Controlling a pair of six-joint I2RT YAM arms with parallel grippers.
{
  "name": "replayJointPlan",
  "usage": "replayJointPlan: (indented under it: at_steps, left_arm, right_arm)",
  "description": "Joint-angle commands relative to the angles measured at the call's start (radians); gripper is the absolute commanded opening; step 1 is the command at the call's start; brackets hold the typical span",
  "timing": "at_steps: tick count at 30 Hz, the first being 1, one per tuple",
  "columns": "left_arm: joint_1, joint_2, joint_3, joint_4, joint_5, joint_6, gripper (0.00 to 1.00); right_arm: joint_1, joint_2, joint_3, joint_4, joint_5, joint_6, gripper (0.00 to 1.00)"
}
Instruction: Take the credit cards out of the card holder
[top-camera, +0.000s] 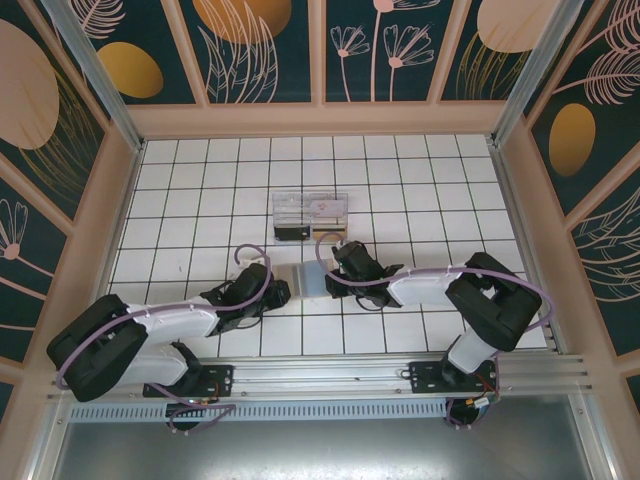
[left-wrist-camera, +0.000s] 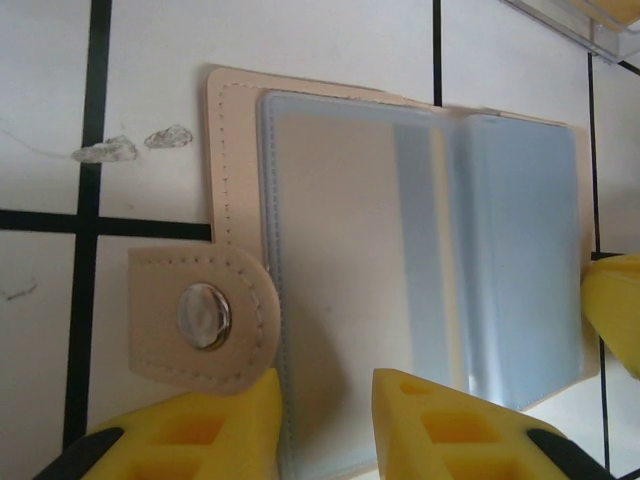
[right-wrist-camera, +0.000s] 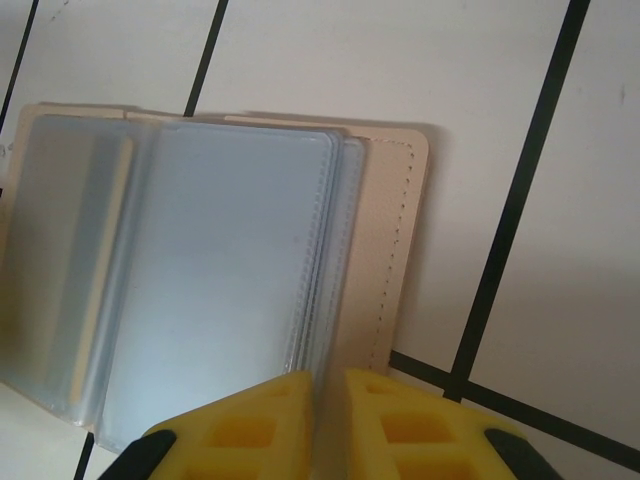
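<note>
Tan holder (top-camera: 305, 279) lying open | left gripper (left-wrist-camera: 325, 400) sitting part open at its left edge, gripping nothing | right gripper (right-wrist-camera: 325, 385) at sleeve (right-wrist-camera: 230, 260) edge, nearly closed

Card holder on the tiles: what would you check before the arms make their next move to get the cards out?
1. Card holder lying open, sleeves facing up: ok.
2. Right end effector nearly closed at the edge of the sleeves: ok.
3. Left end effector at the snap tab side, fingers apart: ok.
4. A credit card visible inside a sleeve, ready to pull: cannot tell.
5. Clear box apart from the holder: ok.
</note>
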Motion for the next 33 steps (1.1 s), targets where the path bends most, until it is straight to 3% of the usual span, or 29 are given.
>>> replayJointPlan:
  at_steps: [1, 5, 10, 12, 33]
  left_arm:
    - [-0.006, 0.046, 0.02, 0.014, 0.039, 0.02, 0.32]
    - [-0.006, 0.046, 0.019, 0.06, 0.078, 0.023, 0.34]
    - [-0.006, 0.014, 0.01, 0.103, 0.104, 0.02, 0.6]
    - [-0.006, 0.008, 0.001, 0.126, 0.12, 0.019, 0.64]
    - [-0.006, 0.026, 0.028, 0.268, 0.186, 0.028, 0.67]
  right_arm:
    - [0.014, 0.014, 0.02, -0.01, -0.004, 0.015, 0.18]
    - [0.014, 0.012, 0.02, -0.009, -0.006, 0.017, 0.18]
    - [0.016, 0.017, 0.019, -0.007, -0.007, 0.018, 0.18]
    - [0.016, 0.019, 0.019, -0.005, -0.007, 0.019, 0.18]
    - [0.02, 0.027, 0.023, -0.003, -0.008, 0.021, 0.18]
